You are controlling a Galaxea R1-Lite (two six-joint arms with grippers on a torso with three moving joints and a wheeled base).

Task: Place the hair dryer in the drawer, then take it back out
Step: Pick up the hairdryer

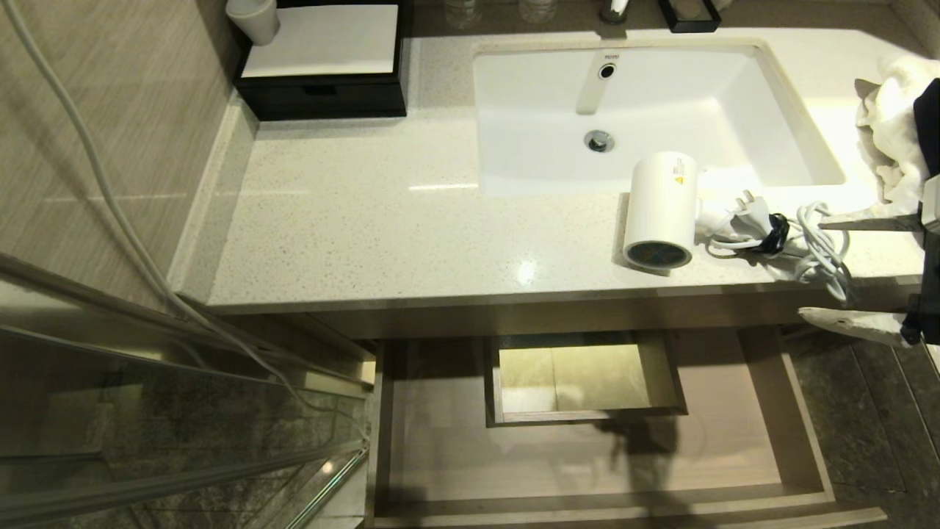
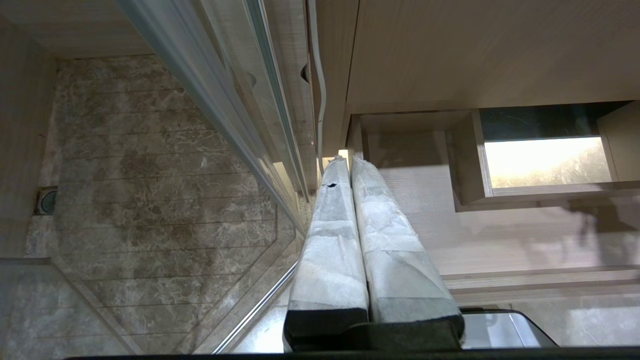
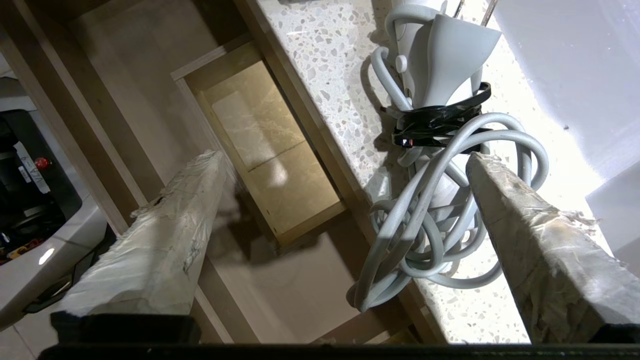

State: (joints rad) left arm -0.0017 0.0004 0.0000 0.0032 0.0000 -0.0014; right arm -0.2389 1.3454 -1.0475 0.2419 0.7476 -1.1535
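The white hair dryer [image 1: 661, 206] lies on the speckled counter [image 1: 382, 220], in front of the sink, with its dark grille end toward me. Its pale cord [image 1: 815, 250] is coiled to its right, tied by a black strap, and one loop hangs over the counter edge. Below the counter the wood-grain drawer [image 1: 587, 459] stands pulled out, with nothing lying in it and a walled cut-out [image 1: 580, 378] in its floor. My right gripper [image 1: 811, 268] is open at the counter's right edge; its fingers straddle the cord [image 3: 430, 220]. My left gripper [image 2: 348, 161] is shut and parked low beside the drawer [image 2: 500, 235].
A white sink [image 1: 734, 95] is set into the counter behind the dryer. A black box with a white top [image 1: 323, 59] and a white cup [image 1: 253, 18] stand at the back left. A white towel [image 1: 892, 125] lies at the far right. A glass shower door [image 1: 147, 441] borders the left.
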